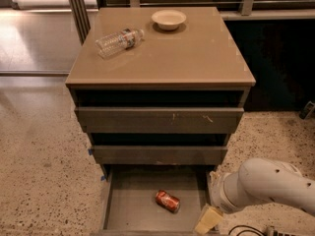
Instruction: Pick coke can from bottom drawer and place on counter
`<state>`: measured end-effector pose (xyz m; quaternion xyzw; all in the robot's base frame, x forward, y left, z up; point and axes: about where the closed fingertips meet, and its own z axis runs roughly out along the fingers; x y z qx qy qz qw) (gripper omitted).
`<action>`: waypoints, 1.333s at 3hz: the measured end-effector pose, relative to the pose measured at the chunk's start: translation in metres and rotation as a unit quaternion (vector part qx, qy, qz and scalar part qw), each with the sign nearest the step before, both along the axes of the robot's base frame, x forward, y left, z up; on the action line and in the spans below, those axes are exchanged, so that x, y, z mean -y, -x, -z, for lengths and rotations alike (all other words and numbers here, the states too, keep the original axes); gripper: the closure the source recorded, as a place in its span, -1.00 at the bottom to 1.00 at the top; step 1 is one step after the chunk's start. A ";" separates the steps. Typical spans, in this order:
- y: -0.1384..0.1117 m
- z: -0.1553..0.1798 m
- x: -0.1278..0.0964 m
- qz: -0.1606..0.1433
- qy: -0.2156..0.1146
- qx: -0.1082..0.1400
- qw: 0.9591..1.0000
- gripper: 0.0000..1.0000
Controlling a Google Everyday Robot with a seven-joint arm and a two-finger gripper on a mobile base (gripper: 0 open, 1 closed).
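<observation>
Office-like interior, terrazzo floor (39, 151), drawer cabinet (157, 119), jaws low right
</observation>
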<state>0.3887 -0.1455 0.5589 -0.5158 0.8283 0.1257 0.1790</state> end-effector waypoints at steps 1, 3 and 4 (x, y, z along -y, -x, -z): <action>0.001 0.000 0.000 -0.001 0.001 -0.002 1.000 -1.00; -0.010 0.050 0.025 0.020 -0.002 0.044 0.999 -1.00; -0.043 0.097 0.033 0.028 -0.007 0.071 0.997 -1.00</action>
